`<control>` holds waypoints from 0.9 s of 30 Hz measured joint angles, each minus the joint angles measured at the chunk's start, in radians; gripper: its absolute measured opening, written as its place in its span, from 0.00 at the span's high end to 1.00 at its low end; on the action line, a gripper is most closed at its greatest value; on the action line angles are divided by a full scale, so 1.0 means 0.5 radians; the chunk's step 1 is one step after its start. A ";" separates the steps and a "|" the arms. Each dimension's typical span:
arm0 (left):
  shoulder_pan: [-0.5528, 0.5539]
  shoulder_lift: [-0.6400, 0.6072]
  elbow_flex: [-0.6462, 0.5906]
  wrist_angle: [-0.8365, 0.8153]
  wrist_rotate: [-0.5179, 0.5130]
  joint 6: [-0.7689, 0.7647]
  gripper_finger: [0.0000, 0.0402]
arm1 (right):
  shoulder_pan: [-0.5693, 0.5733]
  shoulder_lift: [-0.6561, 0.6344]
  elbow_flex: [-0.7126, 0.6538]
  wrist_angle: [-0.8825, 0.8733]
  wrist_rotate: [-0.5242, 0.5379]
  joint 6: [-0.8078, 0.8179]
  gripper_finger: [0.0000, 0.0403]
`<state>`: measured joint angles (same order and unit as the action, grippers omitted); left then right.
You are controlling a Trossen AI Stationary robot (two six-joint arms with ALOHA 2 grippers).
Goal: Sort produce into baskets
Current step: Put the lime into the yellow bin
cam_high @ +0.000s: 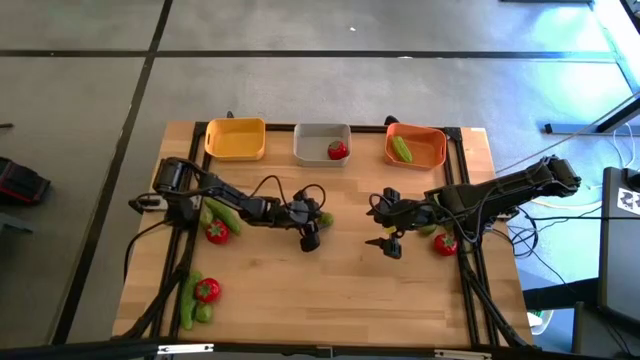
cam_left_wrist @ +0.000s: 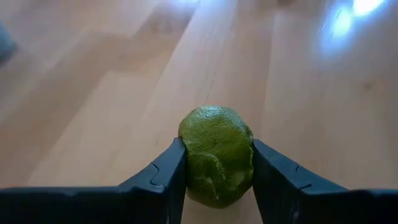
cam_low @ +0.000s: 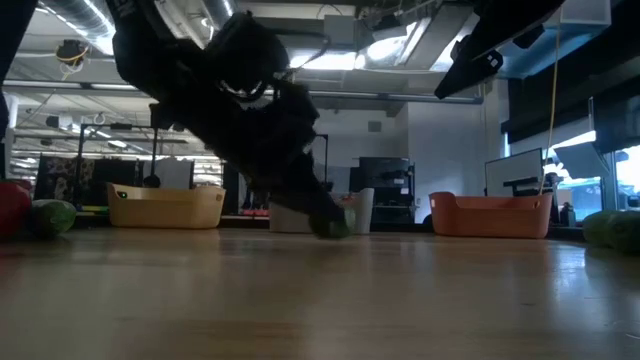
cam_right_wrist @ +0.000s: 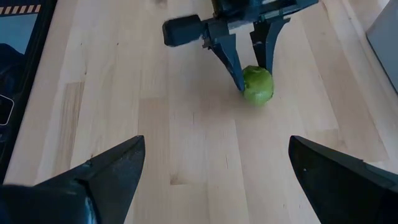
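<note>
My left gripper [cam_high: 320, 221] is near the table's middle, shut on a small green lime [cam_left_wrist: 216, 155], which also shows in the right wrist view [cam_right_wrist: 257, 84] and the low view [cam_low: 331, 226]. My right gripper [cam_high: 386, 221] hovers a little to the lime's right, open and empty, its fingers [cam_right_wrist: 112, 171] wide apart. At the far edge stand the yellow basket [cam_high: 235, 150], the grey basket [cam_high: 312, 140] with a tomato [cam_high: 338, 150], and the orange basket [cam_high: 430, 150] with a cucumber [cam_high: 401, 148]. My left gripper pinches the lime's two opposite sides [cam_left_wrist: 186, 155] between its two fingers [cam_left_wrist: 163, 180]. The fingers come from above, slanting down [cam_right_wrist: 233, 59]. The lime is down at the table top; I cannot tell whether it still rests on the wood.
Near the left edge lie cucumbers [cam_high: 224, 212] and a tomato [cam_high: 217, 232]. At the near left lie another tomato [cam_high: 207, 290], a cucumber [cam_high: 187, 300] and a lime [cam_high: 204, 313]. A tomato [cam_high: 445, 243] and a green piece [cam_high: 428, 229] lie under my right arm. Bare wood lies between the grippers and the baskets.
</note>
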<state>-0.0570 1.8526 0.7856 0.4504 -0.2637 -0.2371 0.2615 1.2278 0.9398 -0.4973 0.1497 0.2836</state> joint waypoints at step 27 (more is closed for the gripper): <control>0.698 -1.636 -0.001 -1.618 -0.839 0.110 0.59 | 0.000 0.001 -0.001 0.001 -0.004 0.000 0.04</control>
<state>0.2922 1.0346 0.7853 -0.3585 -0.6830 -0.1819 0.2615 1.2282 0.9394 -0.4969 0.1478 0.2836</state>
